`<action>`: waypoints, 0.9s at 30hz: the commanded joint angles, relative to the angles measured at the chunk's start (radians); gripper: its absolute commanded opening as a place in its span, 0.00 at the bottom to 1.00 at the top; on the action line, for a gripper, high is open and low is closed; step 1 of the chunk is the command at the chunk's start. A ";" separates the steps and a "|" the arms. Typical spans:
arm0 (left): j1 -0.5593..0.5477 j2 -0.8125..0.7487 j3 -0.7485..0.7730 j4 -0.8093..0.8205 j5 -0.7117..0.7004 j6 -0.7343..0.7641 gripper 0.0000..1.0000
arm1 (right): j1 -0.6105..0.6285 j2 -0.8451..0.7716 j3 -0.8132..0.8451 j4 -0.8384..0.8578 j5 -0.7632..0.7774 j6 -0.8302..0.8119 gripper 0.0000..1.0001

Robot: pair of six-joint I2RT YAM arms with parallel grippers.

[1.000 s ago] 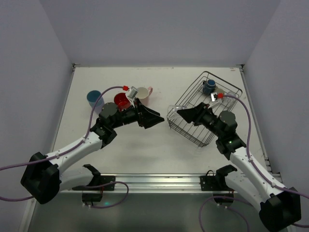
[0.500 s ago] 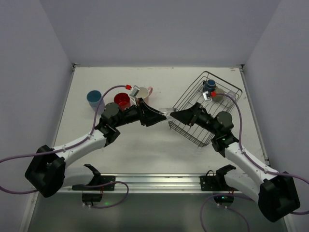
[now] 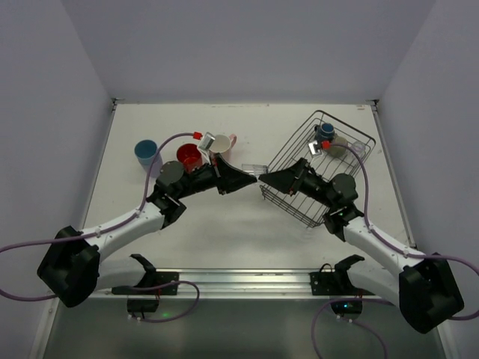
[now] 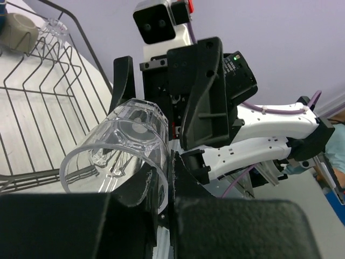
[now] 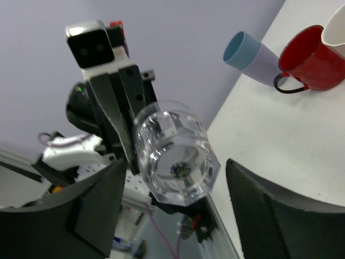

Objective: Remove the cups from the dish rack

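Mid-air just left of dish rack (image 3: 299, 196), my left tool (image 4: 170, 178) pinches clear cup (image 4: 124, 151) by its rim wall, right tool (image 5: 177, 162) wide round its base: thin grip cd slip, dropping it on table (image 3: 224, 232).

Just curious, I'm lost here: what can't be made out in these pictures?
Top view: the clear glass is tiny and see-through, so its grip is unreadable there.
Top view: the dark blue cup and its neighbours in the dish rack are partly hidden by the right arm's wrist camera.
Left wrist view: the olive-grey mug is cut off by the top-left edge.
Right wrist view: the pale mug is cut off by the corner.
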 commanded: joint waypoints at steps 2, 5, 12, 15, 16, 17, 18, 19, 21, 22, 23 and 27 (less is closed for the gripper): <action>-0.007 -0.103 0.020 -0.121 -0.142 0.150 0.00 | 0.019 -0.027 -0.020 0.001 -0.006 -0.038 0.88; -0.007 -0.162 0.093 -0.439 -0.274 0.314 0.00 | 0.016 -0.071 0.002 -0.095 0.007 -0.095 0.99; 0.032 -0.277 0.194 -1.049 -0.595 0.520 0.00 | 0.018 -0.209 0.088 -0.537 0.175 -0.355 0.99; 0.046 -0.250 0.262 -1.280 -0.761 0.583 0.00 | 0.016 -0.286 0.101 -0.692 0.275 -0.444 0.99; 0.057 -0.224 0.274 -1.319 -0.781 0.595 0.00 | 0.018 -0.304 0.100 -0.735 0.310 -0.466 0.99; 0.066 -0.208 0.282 -1.378 -0.776 0.597 0.00 | 0.018 -0.318 0.097 -0.750 0.321 -0.474 0.99; 0.074 -0.191 0.291 -1.402 -0.772 0.594 0.00 | 0.018 -0.332 0.095 -0.761 0.329 -0.487 0.99; 0.086 -0.155 0.291 -1.419 -0.765 0.593 0.00 | 0.018 -0.350 0.091 -0.784 0.341 -0.492 0.99; 0.100 -0.115 0.290 -1.465 -0.775 0.594 0.00 | 0.018 -0.363 0.086 -0.801 0.355 -0.504 0.99; 0.114 -0.075 0.285 -1.472 -0.776 0.602 0.00 | 0.018 -0.372 0.080 -0.809 0.361 -0.509 0.99; 0.143 -0.058 0.277 -1.468 -0.775 0.606 0.00 | 0.018 -0.375 0.071 -0.809 0.369 -0.512 0.99; 0.189 0.019 0.267 -1.442 -0.801 0.619 0.00 | 0.018 -0.386 0.051 -0.809 0.346 -0.533 0.99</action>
